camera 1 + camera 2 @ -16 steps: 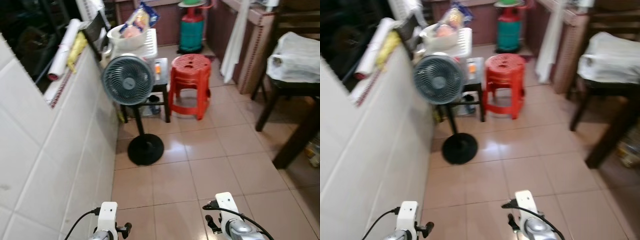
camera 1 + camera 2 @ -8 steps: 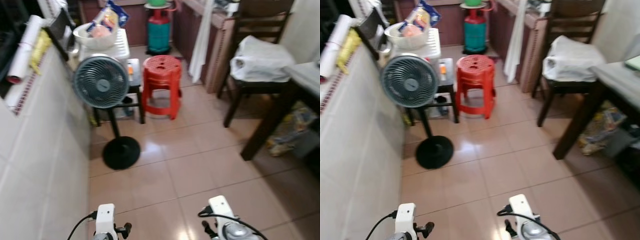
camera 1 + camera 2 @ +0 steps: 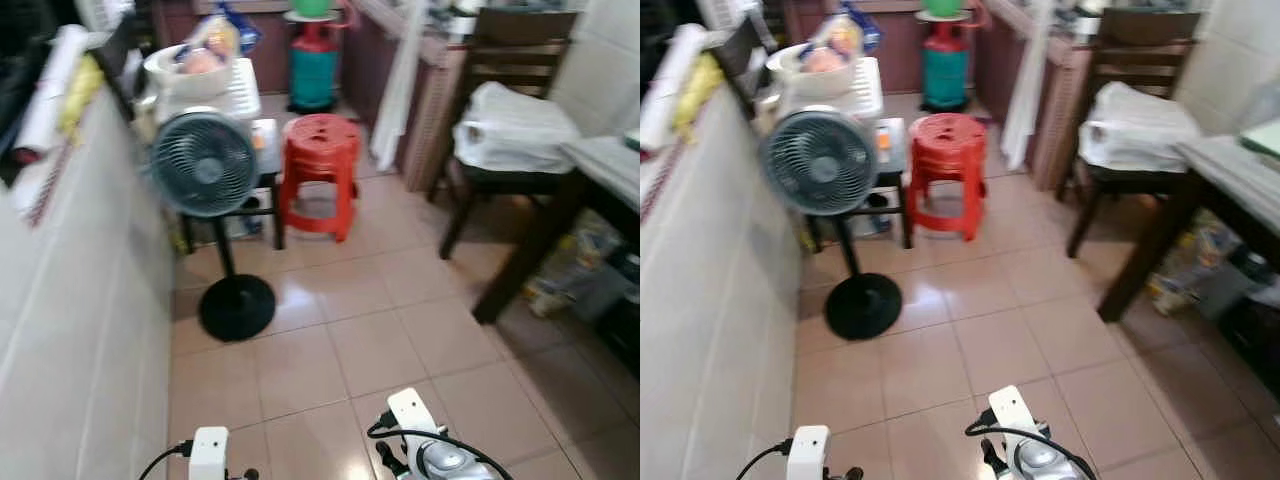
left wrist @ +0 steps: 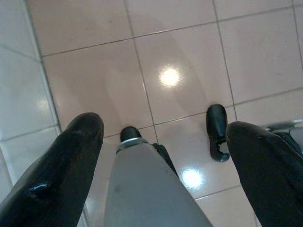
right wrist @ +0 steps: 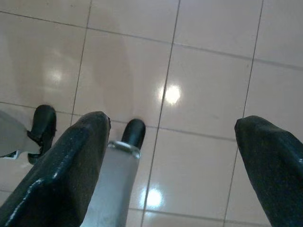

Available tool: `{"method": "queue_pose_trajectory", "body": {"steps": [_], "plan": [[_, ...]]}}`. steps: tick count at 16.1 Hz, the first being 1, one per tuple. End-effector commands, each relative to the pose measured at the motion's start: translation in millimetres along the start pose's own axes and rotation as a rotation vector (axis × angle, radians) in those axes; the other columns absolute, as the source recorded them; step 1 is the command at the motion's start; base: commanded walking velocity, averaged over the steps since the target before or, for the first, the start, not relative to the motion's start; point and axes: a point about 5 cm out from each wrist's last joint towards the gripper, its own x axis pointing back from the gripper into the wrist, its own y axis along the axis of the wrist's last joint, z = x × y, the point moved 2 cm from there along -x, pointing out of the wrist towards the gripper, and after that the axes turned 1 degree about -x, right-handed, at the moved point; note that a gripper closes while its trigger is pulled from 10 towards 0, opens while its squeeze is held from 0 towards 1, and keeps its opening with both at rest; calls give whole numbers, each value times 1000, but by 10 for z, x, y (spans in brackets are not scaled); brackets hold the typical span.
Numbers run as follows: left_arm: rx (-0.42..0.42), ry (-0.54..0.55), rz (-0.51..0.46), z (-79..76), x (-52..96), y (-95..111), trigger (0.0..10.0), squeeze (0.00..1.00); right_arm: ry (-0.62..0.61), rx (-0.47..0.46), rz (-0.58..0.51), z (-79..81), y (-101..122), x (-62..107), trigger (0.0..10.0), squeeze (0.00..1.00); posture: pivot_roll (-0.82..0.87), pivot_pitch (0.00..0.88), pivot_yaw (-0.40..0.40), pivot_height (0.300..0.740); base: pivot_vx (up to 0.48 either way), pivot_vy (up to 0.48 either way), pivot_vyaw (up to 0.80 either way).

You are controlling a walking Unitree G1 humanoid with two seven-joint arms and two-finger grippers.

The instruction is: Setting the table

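Note:
A dark wooden table [image 3: 608, 160] with a pale top stands at the right edge of the room, and a dark chair [image 3: 510, 60] beside it holds a white plastic bag [image 3: 515, 125]. Both my arms hang low over the tiled floor. My left arm [image 3: 208, 455] and my right arm [image 3: 420, 455] show at the bottom of the eye views. My left gripper [image 4: 163, 127] is open, with bare floor tiles between its fingers. My right gripper [image 5: 173, 123] is open too, holding nothing.
A standing fan [image 3: 205, 165] is close to the white tiled wall [image 3: 70, 330] on my left. Behind it are a red plastic stool [image 3: 317, 150], a green gas cylinder [image 3: 312, 65] and a white bowl [image 3: 195, 70] on a rack. Bags lie under the table [image 3: 590, 270].
The whole view has swung to the right, bringing the chair and table into sight. My arms hang as before and both grippers stay open.

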Motion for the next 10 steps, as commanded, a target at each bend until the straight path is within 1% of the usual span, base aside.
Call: {"method": "queue_pose_trajectory", "body": {"steps": [1, 2, 5, 6, 8, 9, 10], "plan": [[-11, 2, 2, 24, 8, -20, 10000, 0, -20, 11, -16, -126, 106, 6, 10000, 0, -60, 0, 1, 740, 0, 0, -769], [-22, 3, 1, 36, 12, -26, 10000, 0, -21, 10, -19, -152, 135, 7, 10000, 0, -65, 0, 9, 740, 0, 0, -769], [-92, 18, -5, 71, 18, -17, 10000, 0, -29, -5, -18, -154, 146, 5, 10000, 0, -77, 0, 24, 740, 0, 0, -769], [-193, 44, -11, 124, 20, 25, 10000, 0, -41, -45, -22, -162, 154, 5, 10000, 0, -84, 0, 34, 740, 0, 0, -769], [-233, 60, -39, 214, 8, 227, 10000, 0, -69, -181, -27, -195, 149, 7, 10000, 0, -91, 0, 50, 740, 0, 0, -769], [-240, 64, -45, 231, 7, 265, 10000, 0, -75, -204, -27, -198, 142, 8, 10000, 0, -94, 0, 56, 740, 0, 0, -769], [-257, 67, -62, 253, 4, 355, 10000, 0, -89, -238, -18, -201, 92, 11, 10000, 0, -109, 0, 75, 740, 0, 0, -775]]}}
